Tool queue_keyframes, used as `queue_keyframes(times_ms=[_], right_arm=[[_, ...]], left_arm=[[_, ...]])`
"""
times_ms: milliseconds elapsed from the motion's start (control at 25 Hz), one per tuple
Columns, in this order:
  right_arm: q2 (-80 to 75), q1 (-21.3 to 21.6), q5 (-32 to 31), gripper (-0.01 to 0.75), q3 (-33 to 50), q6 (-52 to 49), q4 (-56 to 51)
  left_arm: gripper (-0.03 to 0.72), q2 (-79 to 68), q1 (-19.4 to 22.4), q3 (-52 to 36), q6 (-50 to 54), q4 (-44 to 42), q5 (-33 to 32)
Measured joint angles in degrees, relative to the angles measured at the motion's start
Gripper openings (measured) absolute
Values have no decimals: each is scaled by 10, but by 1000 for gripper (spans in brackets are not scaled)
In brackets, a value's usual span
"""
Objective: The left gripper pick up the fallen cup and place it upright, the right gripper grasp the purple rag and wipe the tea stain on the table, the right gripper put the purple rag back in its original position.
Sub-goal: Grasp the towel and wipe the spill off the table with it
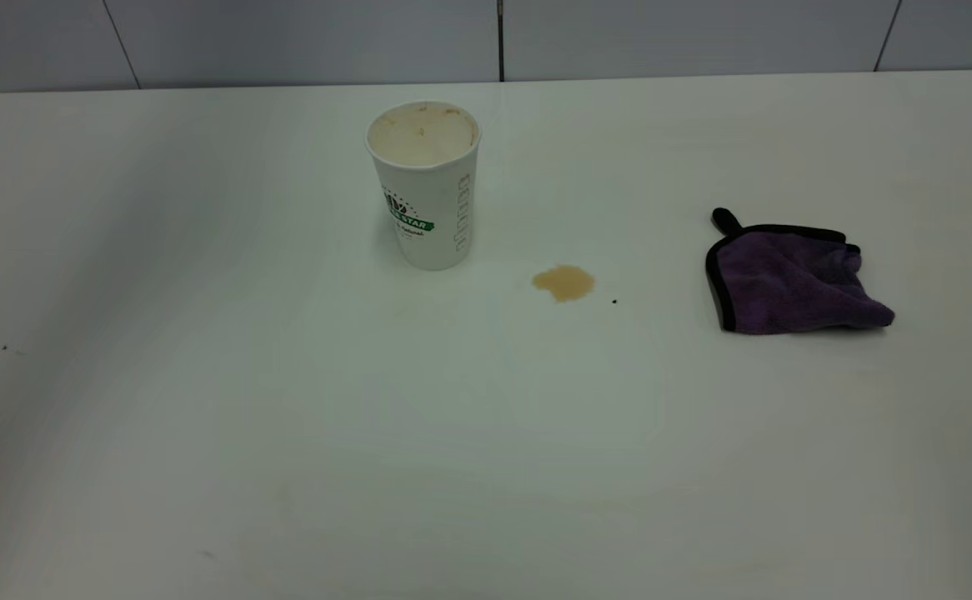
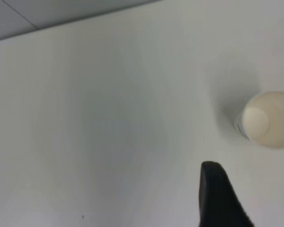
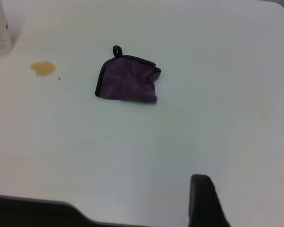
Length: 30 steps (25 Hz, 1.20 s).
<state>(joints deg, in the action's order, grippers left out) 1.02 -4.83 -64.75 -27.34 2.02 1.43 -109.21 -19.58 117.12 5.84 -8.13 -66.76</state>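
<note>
The white cup (image 1: 425, 187) with the green logo stands upright on the white table (image 1: 286, 417), towards the back. In the left wrist view it (image 2: 269, 118) shows from above. The tea stain (image 1: 563, 282) lies to the right of the cup and a little nearer; it also shows in the right wrist view (image 3: 42, 68). The purple rag (image 1: 793, 282) lies crumpled at the right, its black loop tab pointing to the back, and shows in the right wrist view (image 3: 128, 82). My left gripper (image 2: 251, 198) is open and empty, above the table, apart from the cup. My right gripper (image 3: 246, 203) is open and empty, far from the rag. Neither gripper shows in the exterior view.
A tiny black speck (image 1: 614, 301) lies just right of the stain. A few dark specks (image 1: 4, 348) mark the table's left side. A grey panelled wall (image 1: 303, 37) runs behind the table's far edge. The table's edge (image 3: 61, 203) shows in the right wrist view.
</note>
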Motion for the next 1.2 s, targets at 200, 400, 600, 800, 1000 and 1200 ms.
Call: queue_keyframes(times_ms=[200, 400, 600, 800, 1000, 1200], right_arm=[[0, 0, 0, 467, 0, 0, 0], [0, 0, 0, 467, 0, 0, 0], [0, 0, 0, 467, 0, 0, 0], [0, 0, 0, 467, 0, 0, 0], [0, 0, 0, 467, 0, 0, 0], [0, 0, 0, 467, 0, 0, 0]], left_arm=[[367, 137, -4, -188, -2, 5, 0], [354, 244, -4, -367, -2, -7, 0], [353, 320, -4, -548, -2, -21, 0], [353, 416, 10, -694, 12, -9, 4], [353, 578, 100, -806, -17, 29, 31], [353, 740, 163, -853, -55, 39, 34]])
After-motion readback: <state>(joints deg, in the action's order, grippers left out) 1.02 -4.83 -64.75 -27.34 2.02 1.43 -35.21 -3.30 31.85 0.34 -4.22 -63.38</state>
